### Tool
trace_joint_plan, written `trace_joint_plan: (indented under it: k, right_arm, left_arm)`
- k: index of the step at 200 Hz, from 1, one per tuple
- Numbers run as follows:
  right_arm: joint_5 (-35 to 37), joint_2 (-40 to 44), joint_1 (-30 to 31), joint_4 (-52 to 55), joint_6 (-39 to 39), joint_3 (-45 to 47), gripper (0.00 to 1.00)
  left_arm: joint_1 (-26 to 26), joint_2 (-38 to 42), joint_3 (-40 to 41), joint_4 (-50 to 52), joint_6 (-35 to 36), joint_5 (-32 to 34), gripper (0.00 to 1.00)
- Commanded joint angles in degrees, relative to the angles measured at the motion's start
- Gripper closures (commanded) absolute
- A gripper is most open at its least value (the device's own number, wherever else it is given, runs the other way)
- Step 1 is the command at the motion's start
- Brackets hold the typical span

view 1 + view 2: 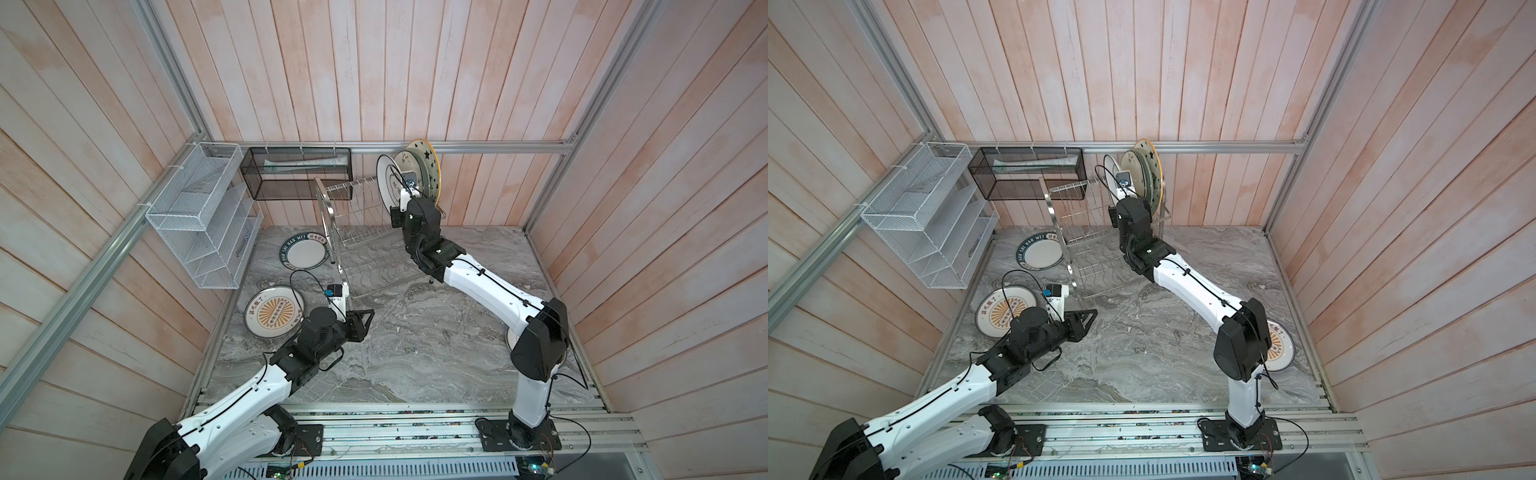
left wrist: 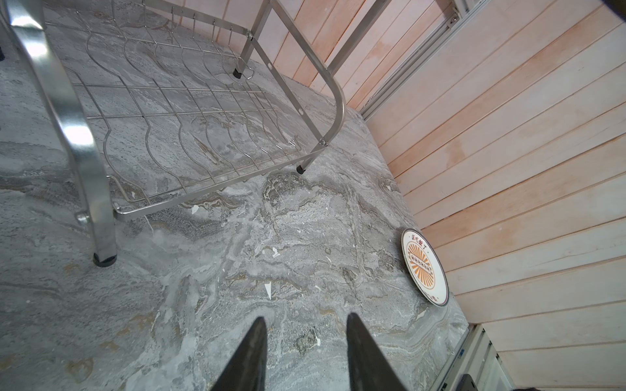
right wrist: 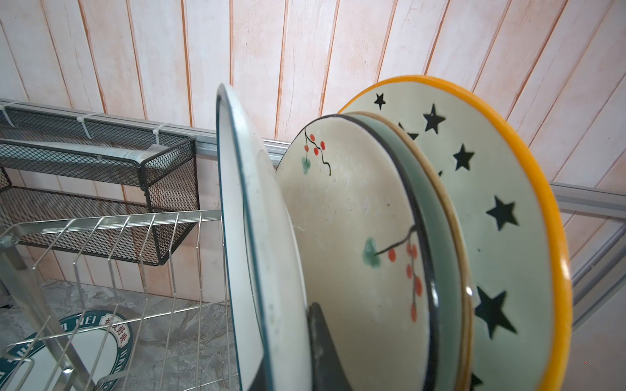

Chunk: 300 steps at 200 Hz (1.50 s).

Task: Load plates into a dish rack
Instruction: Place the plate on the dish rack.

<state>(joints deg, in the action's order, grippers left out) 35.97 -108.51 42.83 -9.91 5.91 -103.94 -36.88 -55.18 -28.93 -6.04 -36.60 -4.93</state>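
My right gripper [image 3: 288, 355] is shut on the rim of a white plate with a teal edge [image 3: 264, 237], holding it upright in the upper tier of the dish rack [image 1: 345, 232]. Beside it stand a flowered plate [image 3: 355, 237], a pale blue plate [image 3: 437, 220] and a star plate [image 3: 491, 203]. On the table lie a plate with a teal lettered rim [image 1: 303, 251], a sunburst plate [image 1: 274, 311] at the left, and another sunburst plate [image 1: 1279, 345] at the right. My left gripper [image 2: 306, 320] hovers open and empty over bare table in front of the rack.
A white mesh shelf unit [image 1: 203, 216] hangs on the left wall and a black mesh basket [image 1: 297, 172] on the back wall behind the rack. Wooden walls close in the marble table [image 1: 415, 353] on three sides. The rack's lower tier [image 2: 189, 135] holds nothing.
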Motion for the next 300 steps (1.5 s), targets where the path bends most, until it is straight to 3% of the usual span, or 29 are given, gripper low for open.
trace_joint_plan:
  k: [1,62,89,237,300]
  right_arm:
    - [-1.78,2.59,-0.29,-0.34,-1.00,0.15,1.00]
    - [-2.23,1.99,-0.29,0.75,-1.01,-0.71,1.00]
    - [-2.47,1.84,-0.29,1.00,-0.99,-0.87,0.92]
    - [-2.94,1.10,-0.29,0.92,-0.27,-2.14,0.79]
    - [-3.36,1.41,-0.29,0.46,1.57,-4.04,0.60]
  left_arm:
    - [-0.20,-0.34,-0.50,-1.30,0.43,-0.78,0.60]
    - [-0.17,-0.18,-0.28,-1.33,0.30,-0.78,0.59]
    - [-0.16,0.22,-0.02,-1.32,0.13,-0.61,0.59]
    - [-0.16,1.48,0.42,-0.23,0.12,0.09,0.58]
    - [-0.20,1.87,0.34,-0.20,0.12,0.36,0.58]
